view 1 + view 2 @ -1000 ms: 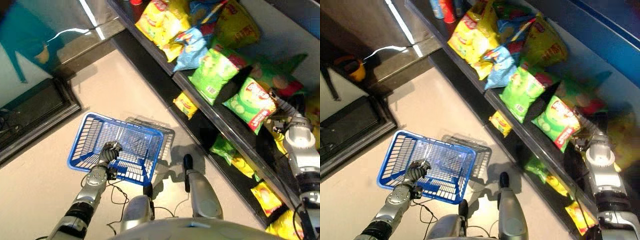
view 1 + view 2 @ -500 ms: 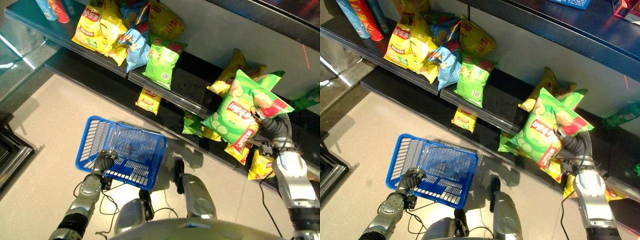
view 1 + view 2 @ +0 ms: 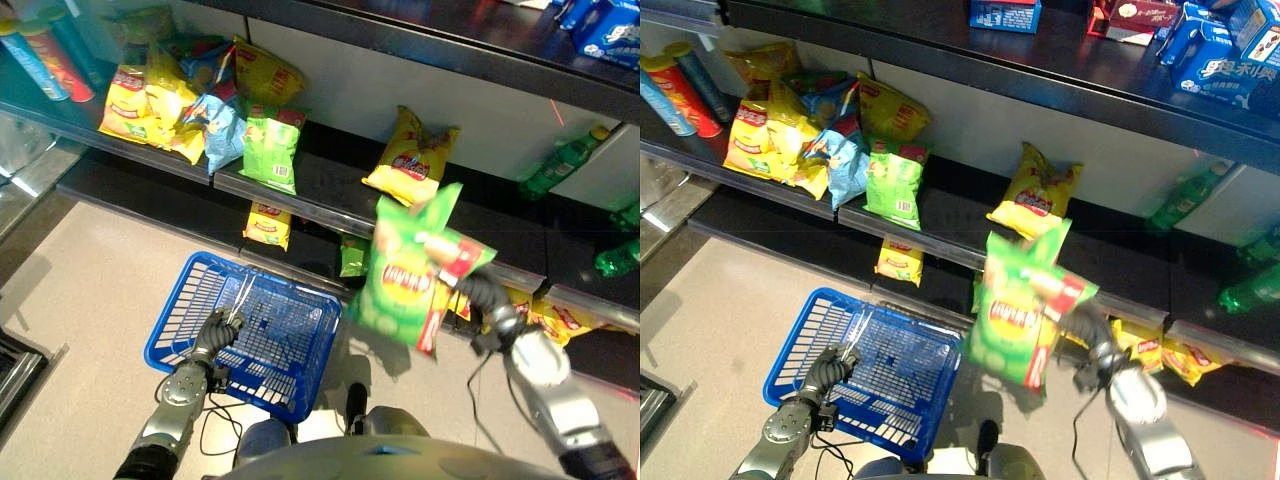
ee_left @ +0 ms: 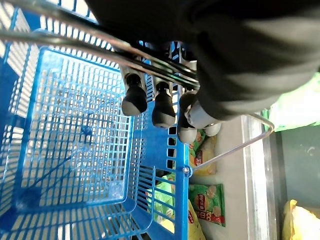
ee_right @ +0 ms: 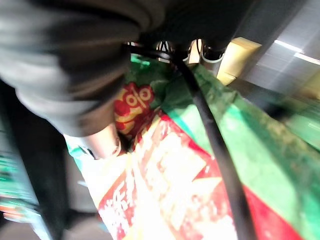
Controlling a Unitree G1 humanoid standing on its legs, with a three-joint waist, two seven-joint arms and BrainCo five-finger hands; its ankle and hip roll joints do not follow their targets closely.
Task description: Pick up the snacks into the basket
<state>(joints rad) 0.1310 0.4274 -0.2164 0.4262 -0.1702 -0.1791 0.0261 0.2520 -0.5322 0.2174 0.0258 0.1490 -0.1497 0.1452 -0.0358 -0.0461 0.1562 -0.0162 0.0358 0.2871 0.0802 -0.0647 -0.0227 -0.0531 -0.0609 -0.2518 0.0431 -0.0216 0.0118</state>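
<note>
The green snack bag (image 3: 405,275) was held up in the air, pinched at one edge by the right hand (image 3: 481,303), whose fingers were curled onto the packet. From the right wrist view the thumb (image 5: 102,142) was seen pressed against the bag's printed face, with the green and red foil spreading out past it. The bag hung to the left of that hand, in front of the shelf edge (image 3: 330,205), clear of the shelf and apart from everything else.

The blue basket (image 3: 190,300) was carried lower down and further left, and the green bag was well apart from it, off to its right. Its wire handle (image 4: 90,42) was gripped by the left hand (image 3: 215,330), the dark-tipped fingers (image 4: 134,97) curled round the metal rod in the left wrist view. The basket's mesh floor was seen just beyond those fingers.

Beyond the right hand, a yellow snack bag (image 3: 410,160) was lying on the middle shelf. Further left, past the basket hand, a small green bag (image 3: 270,150) and a cluster of yellow and blue bags (image 3: 170,100) were stacked on the same shelf.
</note>
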